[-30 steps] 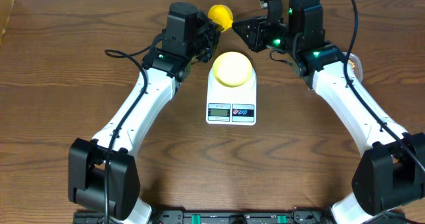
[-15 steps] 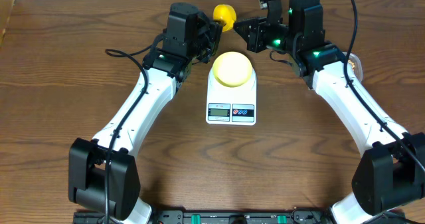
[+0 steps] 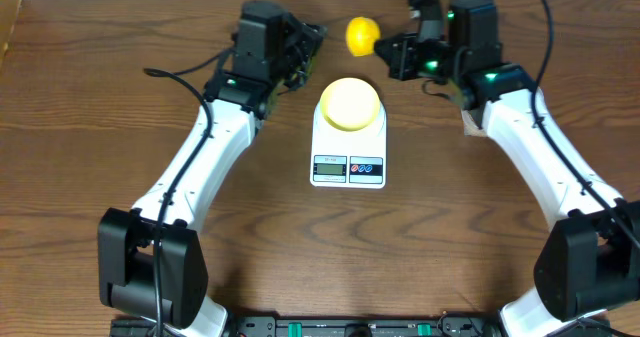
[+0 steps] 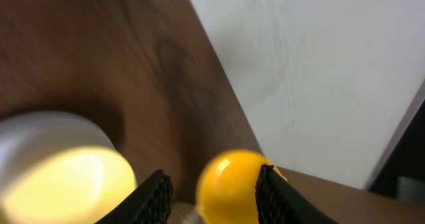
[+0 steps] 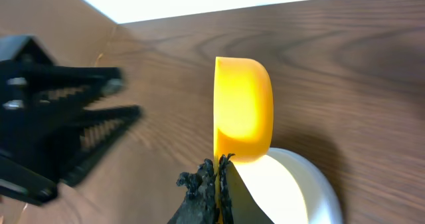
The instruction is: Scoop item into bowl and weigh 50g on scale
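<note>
The pale yellow bowl [image 3: 350, 104] sits on top of the white scale [image 3: 347, 162], mid-table. A round yellow scoop [image 3: 361, 35] hangs above the wood just behind the bowl. My right gripper [image 3: 388, 52] is shut on its thin handle, the jaws pinched together [image 5: 218, 174] under the cup [image 5: 243, 111], with the bowl [image 5: 292, 187] below. My left gripper [image 3: 310, 39] stands open to the left of the scoop. In its own view the scoop [image 4: 229, 184] lies beyond its spread fingers [image 4: 157, 196], untouched, and the bowl [image 4: 63, 184] is at left. The item is out of view.
A white wall [image 4: 319, 71] runs along the table's far edge, right behind the scoop. A pale object [image 3: 468, 125] peeks out from under my right forearm. The left arm's black fingers [image 5: 73, 134] show blurred at the left of the right wrist view.
My left gripper has opened, let go of the scoop and drawn back to the left. My right gripper has closed on the scoop's handle and carried it a little to the right.
</note>
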Available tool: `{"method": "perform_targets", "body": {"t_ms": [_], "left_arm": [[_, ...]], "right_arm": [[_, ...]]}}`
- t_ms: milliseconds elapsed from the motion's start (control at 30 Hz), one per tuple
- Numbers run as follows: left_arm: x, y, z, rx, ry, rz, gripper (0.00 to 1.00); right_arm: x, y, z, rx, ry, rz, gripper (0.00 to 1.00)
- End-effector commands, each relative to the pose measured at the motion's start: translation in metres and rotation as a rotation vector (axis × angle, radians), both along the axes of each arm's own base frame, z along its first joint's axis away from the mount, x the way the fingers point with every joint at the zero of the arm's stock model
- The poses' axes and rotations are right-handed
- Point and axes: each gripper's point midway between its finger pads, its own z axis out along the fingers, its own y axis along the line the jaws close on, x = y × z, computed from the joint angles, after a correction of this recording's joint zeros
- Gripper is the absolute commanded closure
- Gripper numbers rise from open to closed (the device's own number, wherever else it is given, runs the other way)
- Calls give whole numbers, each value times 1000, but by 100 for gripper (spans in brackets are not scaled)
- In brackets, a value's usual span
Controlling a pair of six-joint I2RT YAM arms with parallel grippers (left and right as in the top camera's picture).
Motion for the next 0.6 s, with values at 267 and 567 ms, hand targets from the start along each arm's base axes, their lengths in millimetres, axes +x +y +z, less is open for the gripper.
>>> {"method": "perform_targets", "body": {"t_ms": [267, 567], "left_arm": [[5, 0, 15, 491, -402, -411, 57], [1, -7, 18, 565, -494, -521, 15]], "right_arm": [[2, -38, -1, -21, -20, 52, 99], [1, -77, -1, -50, 33, 16, 99]]}}
